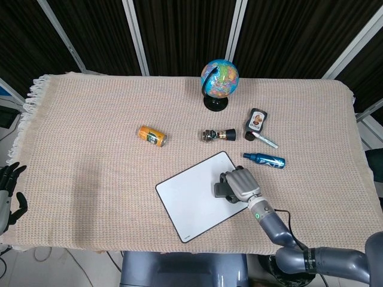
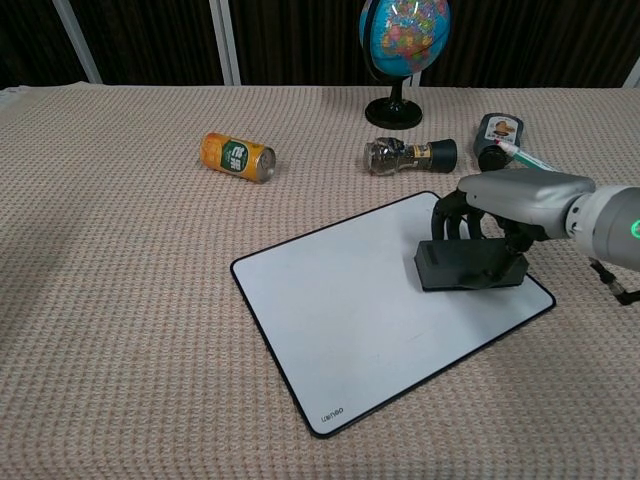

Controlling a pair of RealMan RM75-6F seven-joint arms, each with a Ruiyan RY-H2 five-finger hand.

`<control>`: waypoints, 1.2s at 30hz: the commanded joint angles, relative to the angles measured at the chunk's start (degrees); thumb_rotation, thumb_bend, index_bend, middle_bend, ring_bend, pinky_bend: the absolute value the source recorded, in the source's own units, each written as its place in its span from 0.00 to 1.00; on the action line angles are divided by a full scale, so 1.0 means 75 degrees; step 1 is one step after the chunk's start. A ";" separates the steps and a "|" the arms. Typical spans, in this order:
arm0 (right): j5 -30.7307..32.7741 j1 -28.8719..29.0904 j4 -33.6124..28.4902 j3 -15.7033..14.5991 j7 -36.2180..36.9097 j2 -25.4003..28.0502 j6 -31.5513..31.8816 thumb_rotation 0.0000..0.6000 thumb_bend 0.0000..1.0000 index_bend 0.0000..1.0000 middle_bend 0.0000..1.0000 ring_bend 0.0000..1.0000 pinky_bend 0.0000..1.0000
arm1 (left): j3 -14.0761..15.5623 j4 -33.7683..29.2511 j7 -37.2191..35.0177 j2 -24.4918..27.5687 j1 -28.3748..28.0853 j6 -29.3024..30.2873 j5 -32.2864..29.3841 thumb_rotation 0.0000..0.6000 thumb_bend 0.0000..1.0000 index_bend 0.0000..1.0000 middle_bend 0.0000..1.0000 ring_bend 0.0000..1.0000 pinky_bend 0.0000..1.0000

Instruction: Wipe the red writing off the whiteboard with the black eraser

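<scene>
The right hand (image 2: 500, 205) is clamped from above on the black eraser (image 2: 470, 266), its fingers (image 2: 452, 214) curled down over the eraser's far long edge; in the head view the same hand (image 1: 240, 184) covers most of the eraser (image 1: 220, 189), which shows only at its 9 o'clock side. The eraser lies flat on the whiteboard (image 2: 370, 300), near the board's corner at 3 o'clock in the chest view, inside the black border. In the head view the whiteboard (image 1: 191, 197) rests rotated on the cloth-covered counter (image 1: 90, 119), toward 5 o'clock of the counter centre. No red writing can be made out on the visible white surface in either view. The left hand (image 1: 9, 194) sits off the counter edge at 9 o'clock in the head view, holding nothing, fingers spread apart. An orange can (image 2: 236, 156) lies on its side at 11 o'clock of the whiteboard, well apart from it. A globe (image 2: 404, 30) on a black stand is at 12 o'clock, at the far side of the counter. A small glass bottle with a black cap (image 2: 410, 155) lies on its side between the globe and the whiteboard. At 1 o'clock of the board a dark flat bottle (image 2: 494, 135) lies with a marker pen (image 2: 522, 157) touching it. A blue tube (image 1: 264, 159) lies at 2 o'clock of the board in the head view, near the right hand but apart from it
</scene>
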 commanded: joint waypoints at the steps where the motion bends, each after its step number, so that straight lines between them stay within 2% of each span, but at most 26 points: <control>1: -0.0189 -0.0172 -0.0190 -0.0171 -0.0074 0.0017 0.0159 1.00 0.38 0.52 0.49 0.46 0.26 | 0.0001 -0.0001 -0.0004 0.0000 0.0005 0.0009 0.0005 1.00 0.74 0.12 0.05 0.00 0.00; 7: -0.0237 -0.0248 -0.0182 -0.0136 -0.0080 0.0000 0.0210 1.00 0.38 0.52 0.49 0.47 0.26 | -0.0002 -0.0004 -0.0012 0.0006 0.0004 0.0006 -0.0001 1.00 0.74 0.12 0.05 0.00 0.00; 13: -0.0084 -0.0175 -0.0015 0.0191 -0.0001 0.0090 0.0166 1.00 0.39 0.52 0.49 0.47 0.26 | -0.0012 -0.0002 -0.0026 0.0015 0.0003 0.0003 -0.0018 1.00 0.74 0.12 0.04 0.00 0.00; 22: 0.0248 -0.0234 -0.0189 0.0680 0.0411 0.1041 0.0129 1.00 0.39 0.52 0.49 0.47 0.26 | -0.0017 0.0011 -0.0030 0.0019 -0.0002 -0.0002 -0.0019 1.00 0.74 0.12 0.05 0.00 0.00; 28: 0.0165 -0.0558 -0.0392 0.0490 0.0885 0.1957 -0.0123 1.00 0.39 0.52 0.49 0.46 0.26 | 0.0006 -0.0001 0.0027 -0.0005 0.0011 0.0021 0.0010 1.00 0.74 0.12 0.05 0.00 0.00; 31: -0.0137 -0.0795 -0.0264 0.0320 0.1204 0.2094 -0.0106 1.00 0.39 0.52 0.50 0.47 0.26 | 0.0000 0.0002 0.0047 -0.0014 0.0013 0.0033 0.0005 1.00 0.74 0.12 0.05 0.00 0.00; 36: -0.0738 -0.1133 0.0250 0.0150 0.1823 0.1942 0.0007 1.00 0.39 0.52 0.49 0.46 0.26 | -0.0007 -0.0002 0.0075 -0.0028 0.0022 0.0065 0.0007 1.00 0.74 0.12 0.05 0.00 0.00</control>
